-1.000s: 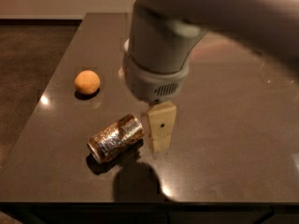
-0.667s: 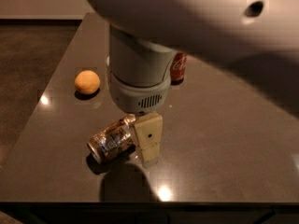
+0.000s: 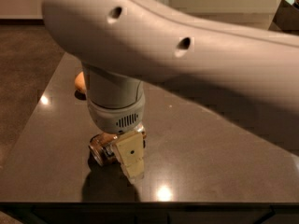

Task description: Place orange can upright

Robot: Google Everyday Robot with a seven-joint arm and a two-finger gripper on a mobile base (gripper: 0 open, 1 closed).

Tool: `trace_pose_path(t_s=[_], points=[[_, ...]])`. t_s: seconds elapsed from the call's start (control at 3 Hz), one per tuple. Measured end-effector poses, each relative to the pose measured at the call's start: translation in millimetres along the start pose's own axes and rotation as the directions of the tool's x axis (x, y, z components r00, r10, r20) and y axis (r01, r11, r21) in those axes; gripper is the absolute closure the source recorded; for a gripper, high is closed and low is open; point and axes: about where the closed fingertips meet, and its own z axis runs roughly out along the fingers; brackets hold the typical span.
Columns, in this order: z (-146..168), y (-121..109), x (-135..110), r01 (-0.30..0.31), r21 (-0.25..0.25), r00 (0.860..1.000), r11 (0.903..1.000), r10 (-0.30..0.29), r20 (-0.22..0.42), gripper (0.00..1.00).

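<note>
The orange can (image 3: 101,149) lies on its side near the front left of the dark table (image 3: 196,167), with a silver end facing left. Only its left part and a bit of its right end show. My gripper (image 3: 127,158) has come down from above right over the can's right part and hides most of it, with its cream tip near the tabletop in front of the can. Whether it touches the can I cannot tell. The big white arm fills the top of the view.
A round orange fruit (image 3: 80,82) peeks out behind the arm at the left of the table. The table's front edge (image 3: 154,202) runs just below the gripper, and its left edge is close to the can. Brown floor lies to the left.
The arm has swung lower and across the view, now hiding the red can and most of the fruit. The gripper has dropped onto the can's right part. The can has stayed put.
</note>
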Motion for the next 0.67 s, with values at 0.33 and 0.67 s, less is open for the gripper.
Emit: trace_pose_path(t_s=[0.33,0.67], points=[[15,1,-10,0.031,-0.038,1.000,0.9988,-0.031,0.003,0.00],[26,1,-15,0.040,-0.080,0.999,0.9960,-0.040,0.004,0.18]])
